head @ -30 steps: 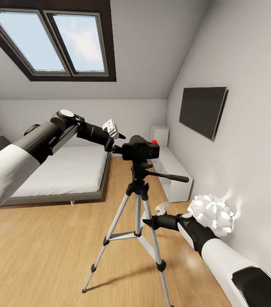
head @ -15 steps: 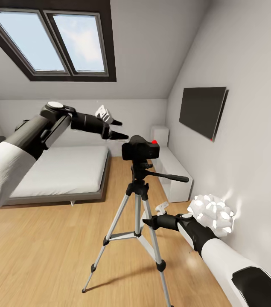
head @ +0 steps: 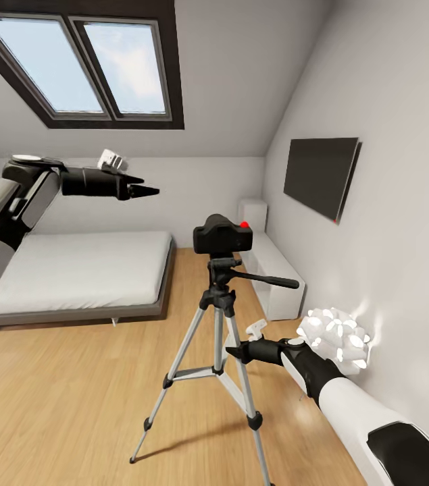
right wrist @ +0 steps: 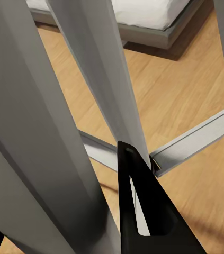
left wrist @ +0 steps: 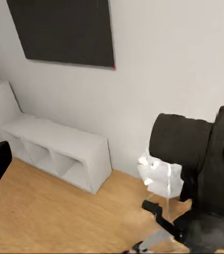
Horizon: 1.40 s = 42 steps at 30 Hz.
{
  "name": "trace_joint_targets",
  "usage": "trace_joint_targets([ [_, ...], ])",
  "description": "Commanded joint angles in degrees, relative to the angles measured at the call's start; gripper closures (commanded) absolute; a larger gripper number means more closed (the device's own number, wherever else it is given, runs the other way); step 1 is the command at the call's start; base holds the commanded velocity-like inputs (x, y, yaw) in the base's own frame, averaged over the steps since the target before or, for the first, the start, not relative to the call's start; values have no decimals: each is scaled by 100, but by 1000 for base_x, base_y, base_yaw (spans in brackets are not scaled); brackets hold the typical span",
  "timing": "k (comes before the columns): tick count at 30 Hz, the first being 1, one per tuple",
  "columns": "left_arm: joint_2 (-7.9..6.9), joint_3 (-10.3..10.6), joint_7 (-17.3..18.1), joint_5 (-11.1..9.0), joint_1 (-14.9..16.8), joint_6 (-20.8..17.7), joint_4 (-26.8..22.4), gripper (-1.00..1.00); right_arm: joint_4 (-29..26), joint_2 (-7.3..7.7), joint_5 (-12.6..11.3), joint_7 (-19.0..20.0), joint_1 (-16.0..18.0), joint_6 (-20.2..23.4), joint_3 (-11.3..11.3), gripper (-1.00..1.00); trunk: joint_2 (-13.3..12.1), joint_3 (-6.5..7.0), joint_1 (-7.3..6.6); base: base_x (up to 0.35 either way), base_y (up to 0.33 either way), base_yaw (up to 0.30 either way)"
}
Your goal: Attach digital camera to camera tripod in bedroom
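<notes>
Digital camera point(head: 222, 235) seated on the camera tripod point(head: 217, 337) head in the bedroom, my left gripper point(head: 148, 192) raised well apart from the camera, jaws spread open, empty, my right gripper point(head: 231, 351) pinching a tripod leg below the camera.

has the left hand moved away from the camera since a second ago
Yes. The left hand has pulled up and leftward off the digital camera, toward the skylight.
</notes>
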State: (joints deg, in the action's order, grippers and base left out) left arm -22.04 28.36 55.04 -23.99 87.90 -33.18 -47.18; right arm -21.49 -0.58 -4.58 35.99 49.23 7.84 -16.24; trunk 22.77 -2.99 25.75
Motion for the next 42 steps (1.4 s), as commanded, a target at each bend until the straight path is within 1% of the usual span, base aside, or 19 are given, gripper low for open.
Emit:
trace_joint_targets([
  [1,-170,12,-174,-70,-97,-185,22,-100,-15,3,-85,-4,8,50,-3,100,15,-13,4,0,0,0],
  [5,-455,-12,-480,-174,-452,-348,74,-100,-15,5,-85,-4,8,47,-2,100,15,-13,4,0,0,0],
  [6,-586,-46,-619,-292,-678,-387,133,-100,-14,5,-84,-4,8,46,-4,100,15,-13,4,0,0,0],
  [10,-849,-202,-798,-690,-1105,-421,394,-100,-13,5,-84,-4,8,44,-5,100,15,-13,4,0,0,0],
  [11,-974,-272,-834,-954,-1286,-418,617,-100,-13,3,-82,-4,8,43,-7,100,15,-13,4,0,0,0],
  [15,-1155,-344,-870,-1443,-1571,-412,1223,-100,-13,2,-80,-4,8,43,-8,100,15,-13,4,0,0,0],
  [16,-1208,-362,-874,-1607,-1697,-391,1616,-100,-13,3,-79,-4,8,43,-7,100,15,-13,4,0,0,0],
  [19,-1243,-377,-857,-1731,-1911,-205,2311,-100,-13,2,-79,-4,8,43,-6,100,15,-13,4,0,0,0],
  [20,-1241,-383,-845,-1776,-2095,92,2842,-100,-13,3,-79,-4,8,43,-8,100,15,-13,4,0,0,0],
  [24,-1215,-396,-843,-1889,-2493,1148,3881,-100,-13,2,-78,-4,8,43,-10,100,15,-13,4,0,0,0],
  [25,-1196,-401,-853,-1931,-2694,1767,4194,-100,-13,0,-78,-4,8,43,-10,100,15,-13,4,0,0,0],
  [27,-1177,-405,-873,-1957,-2943,2296,4383,-100,-13,-1,-78,-4,8,39,-10,100,15,-13,4,0,0,0],
  [29,-1152,-413,-890,-1976,-3260,2643,4503,-100,-13,-2,-78,-4,8,37,-11,100,15,-13,4,0,0,0],
  [30,-1107,-422,-911,-1994,-3605,2850,4581,-100,-13,-3,-78,-4,8,36,-11,100,15,-13,4,0,0,0],
  [34,-935,-443,-1137,-2044,-4253,3063,4662,-100,-13,-3,-78,-4,8,35,-11,100,15,-13,4,0,0,0],
  [35,-829,-451,-1434,-2092,-4536,3120,4682,-100,-13,-5,-78,-4,8,34,-11,100,15,-13,4,0,0,0],
  [39,-588,-460,-2398,-2292,-5081,3179,4701,-100,-13,-10,-78,-4,8,34,-11,100,15,-13,4,0,0,0],
  [40,-401,-461,-2971,-2402,-5315,3200,4704,-100,-13,-11,-80,-4,8,34,-11,100,15,-13,4,0,0,0],
  [42,-179,-460,-3508,-2484,-5521,3233,4707,-100,-13,-11,-79,-4,8,35,-11,100,15,-13,4,0,0,0],
])
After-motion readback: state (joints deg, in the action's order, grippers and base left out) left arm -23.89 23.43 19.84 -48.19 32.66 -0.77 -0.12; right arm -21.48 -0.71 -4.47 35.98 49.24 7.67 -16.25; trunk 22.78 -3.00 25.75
